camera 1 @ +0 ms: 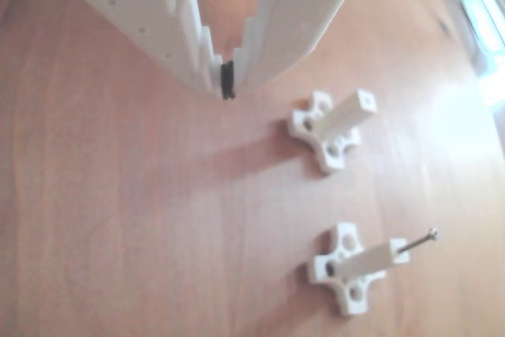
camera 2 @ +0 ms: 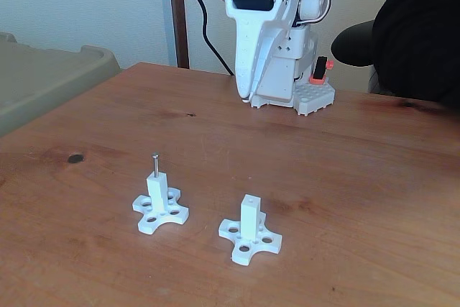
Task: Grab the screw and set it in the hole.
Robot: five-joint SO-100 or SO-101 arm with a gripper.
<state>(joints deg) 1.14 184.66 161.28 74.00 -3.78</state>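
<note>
posts: we see the thin silver-grey metal screw [camera 2: 154,162] standing upright in the end hole of one white square plastic post on a cross-shaped base [camera 2: 159,201], well clear of our white two-finger gripper [camera 1: 227,84] | second white post [camera 2: 250,225] nearer our gripper, its hole [camera 1: 365,100] bare | gripper: jaws closed together, gripping nothing, above the brown wooden table [camera 2: 345,170]

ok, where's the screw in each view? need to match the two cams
Other view: the screw sticks out of the end of the lower white post, lower right, pointing up and right.
Fixed view: the screw stands upright in the top of the left post, lower left of centre.
Shared landmark: the second post with no screw in it, upper right of centre in the other view, right one in the fixed view.
</note>
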